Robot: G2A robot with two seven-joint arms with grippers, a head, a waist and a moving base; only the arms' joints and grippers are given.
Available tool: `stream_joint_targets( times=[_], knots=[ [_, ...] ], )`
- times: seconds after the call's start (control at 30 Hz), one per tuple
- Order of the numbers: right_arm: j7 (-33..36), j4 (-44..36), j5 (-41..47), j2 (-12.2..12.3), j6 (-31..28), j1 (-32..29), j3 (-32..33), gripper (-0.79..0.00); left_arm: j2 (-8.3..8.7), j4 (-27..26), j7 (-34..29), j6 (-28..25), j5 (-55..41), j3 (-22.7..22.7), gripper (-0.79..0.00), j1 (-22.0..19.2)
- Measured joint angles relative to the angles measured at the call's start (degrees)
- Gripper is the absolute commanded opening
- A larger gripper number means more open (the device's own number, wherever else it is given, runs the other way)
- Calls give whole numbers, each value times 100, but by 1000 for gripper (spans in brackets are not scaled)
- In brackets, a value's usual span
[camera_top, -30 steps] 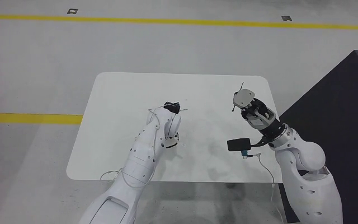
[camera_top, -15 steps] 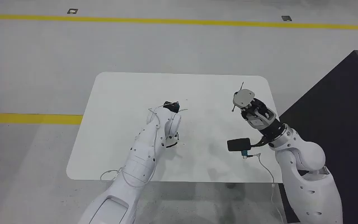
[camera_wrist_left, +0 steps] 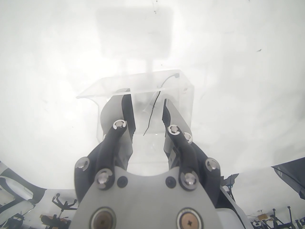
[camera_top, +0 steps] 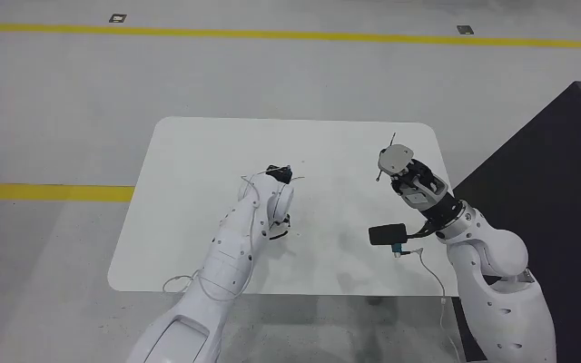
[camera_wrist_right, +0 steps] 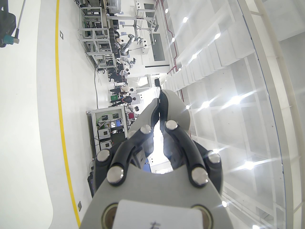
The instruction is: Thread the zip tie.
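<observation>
black zip tie (camera_wrist_right: pixel 157 82) — light, probably springy — nipped just under its head, mid frame, by right pincer (camera_wrist_right: pixel 160 96); left pincer (camera_wrist_left: pixel 146 100) wide.

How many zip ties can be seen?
2. One zip tie is held in the right gripper; the other is in the clear box at the left gripper. The box may hide more.
</observation>
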Motion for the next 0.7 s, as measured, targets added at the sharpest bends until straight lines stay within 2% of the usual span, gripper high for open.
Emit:
stream_joint_targets(
  times=[0.23, 0.3, 0.33, 0.37, 0.7],
  knots=[
    [0, 0, 0, 0, 0, 0, 0, -785, -16, 155, 45, 8, -35, 40, -634, -28],
    [0, 0, 0, 0, 0, 0, 0, -785, -26, 226, 66, 4, -45, 67, -683, -46],
    [0, 0, 0, 0, 0, 0, 0, -785, -31, 275, 80, 5, -51, 80, -754, -61],
    [0, 0, 0, 0, 0, 0, 0, -785, -35, 307, 91, 8, -56, 90, -776, -73],
    [0, 0, 0, 0, 0, 0, 0, -785, -73, 510, 154, 39, -141, 142, -785, -202]
  ],
)
